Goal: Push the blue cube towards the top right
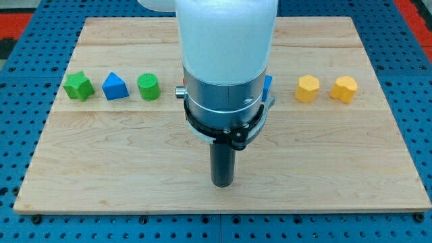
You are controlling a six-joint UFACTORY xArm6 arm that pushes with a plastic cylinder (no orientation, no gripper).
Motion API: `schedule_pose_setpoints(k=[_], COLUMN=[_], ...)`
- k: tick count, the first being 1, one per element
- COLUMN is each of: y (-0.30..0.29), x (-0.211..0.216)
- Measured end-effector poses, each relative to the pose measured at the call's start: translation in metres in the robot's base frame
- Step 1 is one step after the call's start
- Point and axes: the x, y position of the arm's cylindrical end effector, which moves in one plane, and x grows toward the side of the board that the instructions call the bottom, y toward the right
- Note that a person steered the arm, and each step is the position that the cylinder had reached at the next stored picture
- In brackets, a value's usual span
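Observation:
The blue cube (268, 86) shows only as a thin blue sliver at the right edge of the arm's body, in the row of blocks across the board's middle; most of it is hidden. My tip (222, 184) rests on the wooden board (337, 155), below and to the left of the blue cube, well apart from it. A red block is barely visible behind the arm's left side (179, 89).
On the view's left stand a green star-like block (78, 86), a blue triangular block (115, 87) and a green cylinder (148, 87). On the right stand two yellow blocks, one (307, 88) nearer the arm and one (343, 88) farther right. The arm's body hides the board's middle.

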Motion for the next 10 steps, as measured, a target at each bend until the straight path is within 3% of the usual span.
schedule_pose_setpoints(k=[9,10], y=[0.024,0.025], x=[0.006,-0.012])
